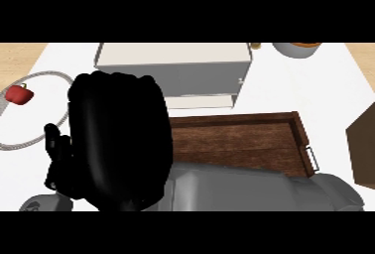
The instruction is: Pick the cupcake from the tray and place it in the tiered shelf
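Brown wooden tray [242, 141]: lay on the white counter [322, 94] in the middle of my head view, with a metal handle on its right end. Its left part was hidden behind the right hand.
Right hand [117, 139]: a large black shape, raised close to the camera, left of centre. Its grey forearm [249, 191] came in from the lower right and crossed the near edge of the tray.
Right hand's hold: I couldn't tell whether it was clenched, released or grasping something; I saw only a dark mass.
Cupcake: I couldn't make out where it was.
Tiered shelf [176, 64]: white, standing beyond the tray at the top of the view, its lower step just beside the tray's far edge.
Left hand [57, 158]: resting at the lower left with fingers up and relaxed, holding nothing, partly covered by the right hand.
Plate [29, 144]: at the left edge, pale rim showing.
Bell pepper [21, 94]: red, on that plate.
Bowl [296, 48]: at the top right, cut off by the edge.
Dark board [362, 149]: at the right edge, apart from the tray.
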Motion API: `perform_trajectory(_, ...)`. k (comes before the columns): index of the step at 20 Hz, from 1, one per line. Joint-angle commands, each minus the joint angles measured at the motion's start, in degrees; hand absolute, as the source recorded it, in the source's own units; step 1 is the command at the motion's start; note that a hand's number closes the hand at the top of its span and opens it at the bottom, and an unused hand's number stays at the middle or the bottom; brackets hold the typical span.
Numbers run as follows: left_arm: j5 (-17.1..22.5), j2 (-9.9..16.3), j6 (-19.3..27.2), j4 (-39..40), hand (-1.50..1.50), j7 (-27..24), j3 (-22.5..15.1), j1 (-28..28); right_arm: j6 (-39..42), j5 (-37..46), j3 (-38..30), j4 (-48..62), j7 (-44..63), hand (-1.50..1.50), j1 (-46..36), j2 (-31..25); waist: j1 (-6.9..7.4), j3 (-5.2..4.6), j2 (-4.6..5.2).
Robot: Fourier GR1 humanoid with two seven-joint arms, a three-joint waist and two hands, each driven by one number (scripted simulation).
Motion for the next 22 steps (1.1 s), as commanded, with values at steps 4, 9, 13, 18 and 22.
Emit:
perform_trajectory(4,0.0,1.0,-0.3,0.5,0.00,1.5,0.7,-1.1,3.4,-2.3,-11.5,7.5,12.6,1.50,-12.7,0.9,-0.39,-0.13,0.44)
perform_trajectory(9,-1.0,-0.2,-0.3,1.5,0.00,-1.5,-0.1,1.2,5.8,-1.4,-22.0,17.3,5.6,1.50,-19.6,-0.3,-0.60,-0.13,0.80)
perform_trajectory(13,-1.5,-1.1,0.8,-0.2,0.00,-2.1,-0.2,2.9,7.0,-1.3,-25.2,24.3,2.1,1.50,-23.5,0.2,-0.24,-0.11,0.91)
perform_trajectory(18,-1.6,-0.8,0.7,0.8,0.00,-0.6,0.1,-0.1,9.5,-4.4,-29.7,29.2,-5.6,1.50,-23.6,-2.1,-0.79,-0.06,1.01)
perform_trajectory(22,-2.0,-1.5,0.5,-1.7,0.00,-1.6,-0.7,3.0,11.7,-5.7,-30.4,32.3,-11.8,1.50,-21.1,-3.2,-0.60,-0.03,0.96)
